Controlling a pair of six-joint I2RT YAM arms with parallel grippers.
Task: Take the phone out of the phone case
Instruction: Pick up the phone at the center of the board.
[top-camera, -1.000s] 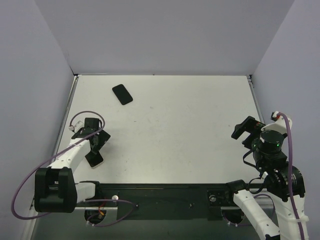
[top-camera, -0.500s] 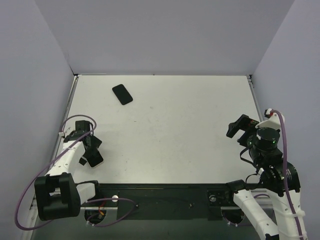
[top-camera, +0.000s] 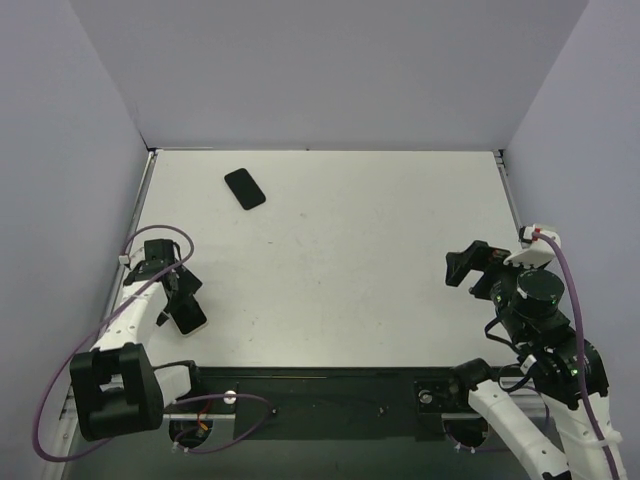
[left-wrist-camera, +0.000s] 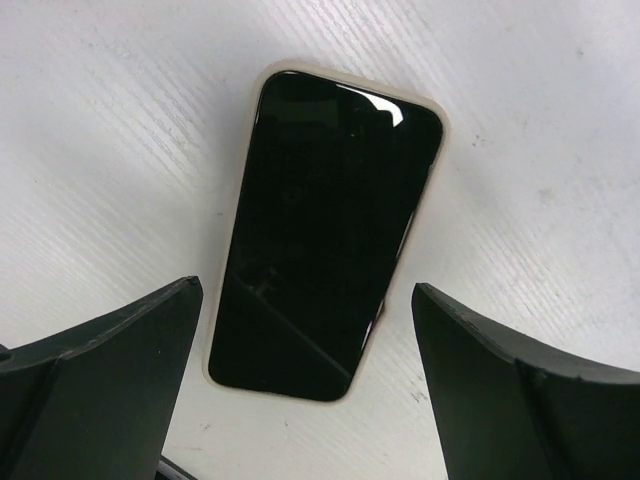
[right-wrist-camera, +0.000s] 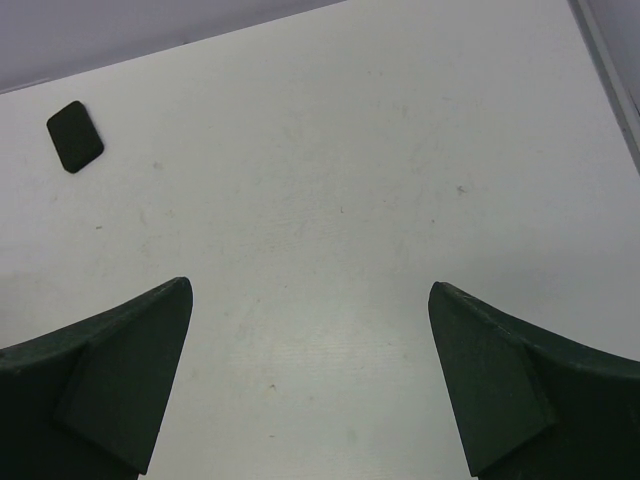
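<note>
A phone (left-wrist-camera: 325, 230) with a black screen lies face up in a pale, cream-rimmed case (left-wrist-camera: 437, 150) on the white table. In the top view it lies near the left edge (top-camera: 190, 319). My left gripper (left-wrist-camera: 305, 290) hovers just above its near end, open and empty, one finger on each side; in the top view the gripper (top-camera: 181, 293) partly covers the phone. My right gripper (top-camera: 468, 267) is open and empty over the right side of the table, far from the phone; its wrist view shows the fingers (right-wrist-camera: 120, 370) wide apart over bare table.
A flat black rounded rectangle (top-camera: 245, 188) lies on the far left part of the table, also in the right wrist view (right-wrist-camera: 75, 135); I cannot tell if it is a phone or a case. Grey walls enclose the table.
My left gripper has drawn back toward the left edge and turned over the phone, which has not moved. My right gripper has swung a little left and toward the table's middle.
</note>
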